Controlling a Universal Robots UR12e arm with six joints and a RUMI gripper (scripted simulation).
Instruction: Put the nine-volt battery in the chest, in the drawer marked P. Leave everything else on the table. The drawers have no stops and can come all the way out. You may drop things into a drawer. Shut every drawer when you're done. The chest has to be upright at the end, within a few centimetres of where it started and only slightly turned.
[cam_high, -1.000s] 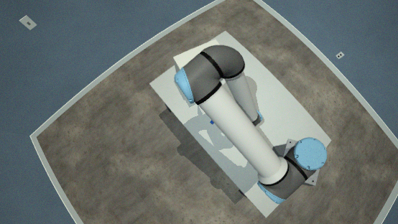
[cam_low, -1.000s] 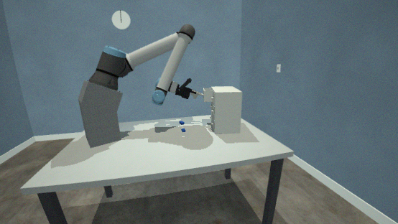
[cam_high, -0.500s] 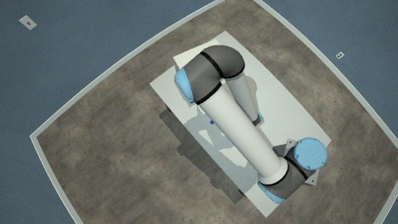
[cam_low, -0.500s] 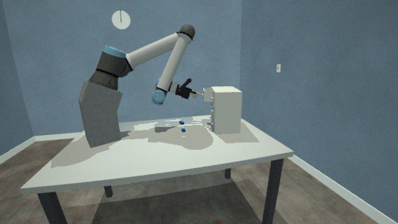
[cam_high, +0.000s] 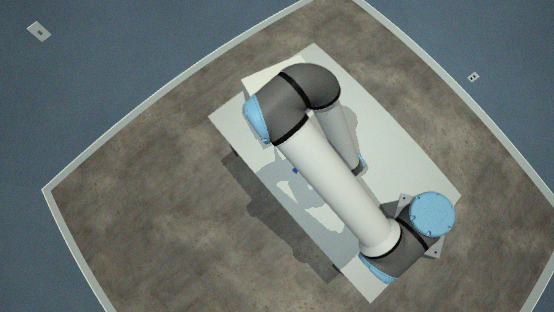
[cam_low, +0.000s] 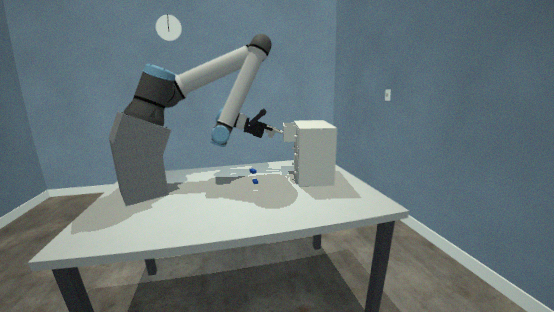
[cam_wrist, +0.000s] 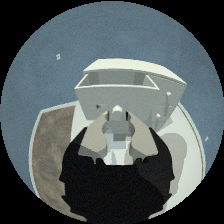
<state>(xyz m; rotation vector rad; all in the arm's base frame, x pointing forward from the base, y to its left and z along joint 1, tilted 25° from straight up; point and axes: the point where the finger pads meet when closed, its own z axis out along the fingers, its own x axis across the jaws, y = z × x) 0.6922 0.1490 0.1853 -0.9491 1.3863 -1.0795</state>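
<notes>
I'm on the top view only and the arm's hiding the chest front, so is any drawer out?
Observer: Yes, the exterior view shows an upper drawer sticking out of the chest.
Operator: Where's the gripper?
Observer: In the wrist view, the gripper's fingertips stand slightly apart at that drawer's knob.
Operator: I see one blue object on the table. Any more?
Observer: The exterior view shows two small blue objects there.

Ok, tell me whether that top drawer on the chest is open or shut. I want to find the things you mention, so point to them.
Open: the top drawer (cam_low: 288, 132) (cam_wrist: 90, 100) juts from the chest (cam_low: 316, 155) (cam_wrist: 172, 90), its hollow showing in the wrist view.
</notes>
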